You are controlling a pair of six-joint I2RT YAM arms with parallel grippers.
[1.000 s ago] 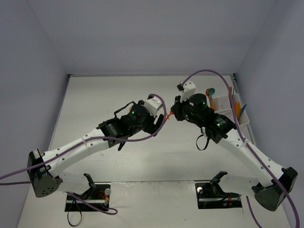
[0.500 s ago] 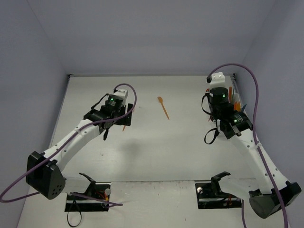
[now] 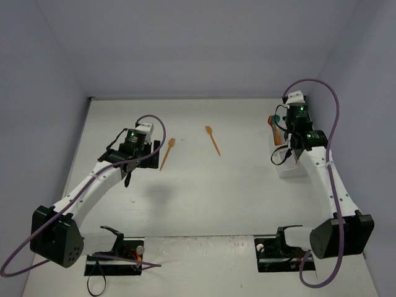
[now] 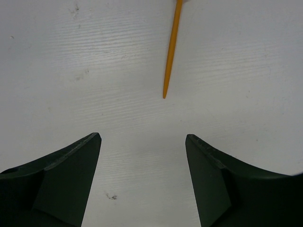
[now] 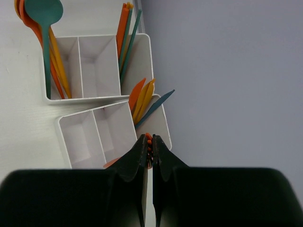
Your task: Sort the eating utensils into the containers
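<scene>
My right gripper (image 5: 148,140) is shut on a thin orange utensil (image 5: 149,150) and hangs over the nearer of two white containers (image 5: 75,117), above its right-hand compartment. The farther container (image 5: 85,99) holds a teal spoon (image 5: 45,11) and several orange utensils. From above, the containers (image 3: 291,169) sit at the table's right edge under the right arm. My left gripper (image 4: 143,136) is open and empty well above the table. An orange utensil's handle (image 4: 171,52) lies ahead of it, apart from both fingers. That is the orange spoon (image 3: 167,153) right of the left wrist.
A second orange spoon (image 3: 213,140) lies on the table near the middle, toward the back. The right wall (image 5: 227,71) rises close beside the containers. The near container's two left compartments (image 5: 102,135) show no utensils.
Both arms have swung apart from the table's middle. The right arm went right to the containers with its jaws shut, and the left arm drew back to the left, still open.
</scene>
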